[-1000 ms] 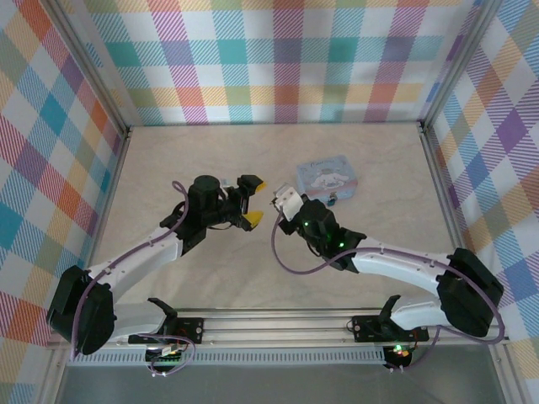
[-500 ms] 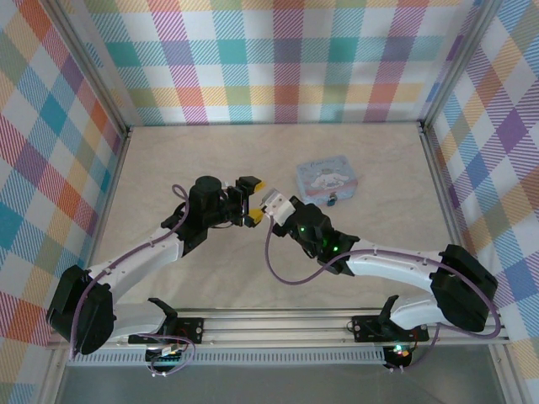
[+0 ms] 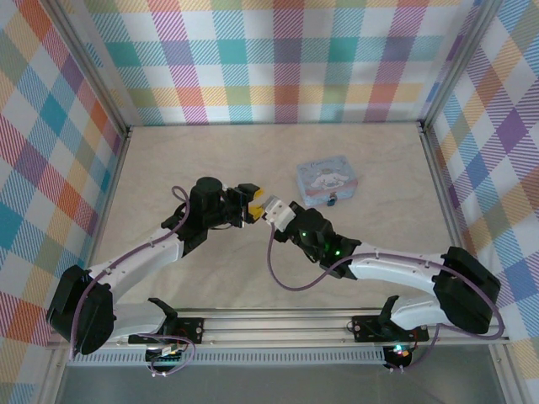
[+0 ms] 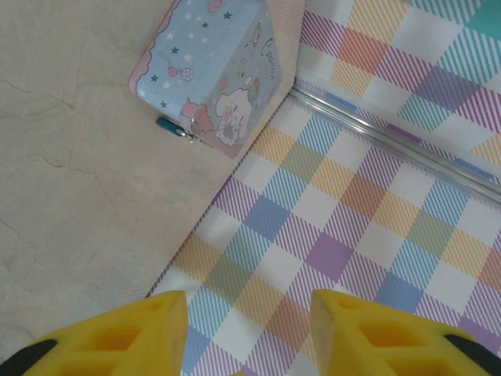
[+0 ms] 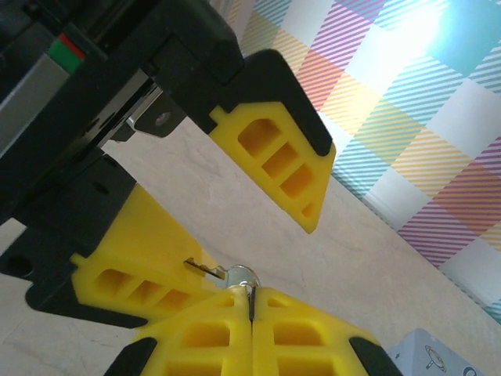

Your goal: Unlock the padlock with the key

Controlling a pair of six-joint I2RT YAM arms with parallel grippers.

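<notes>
Clenching the key, the right jaws hold it between the parted left jaws. Padlock on the tin not yet reached

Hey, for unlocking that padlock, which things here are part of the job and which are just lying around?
Part of the job: key, pinched in the right gripper; left gripper, open around it; padlock, at the front of the cartoon-printed tin.
Just there: the tin itself; plaid walls.
</notes>
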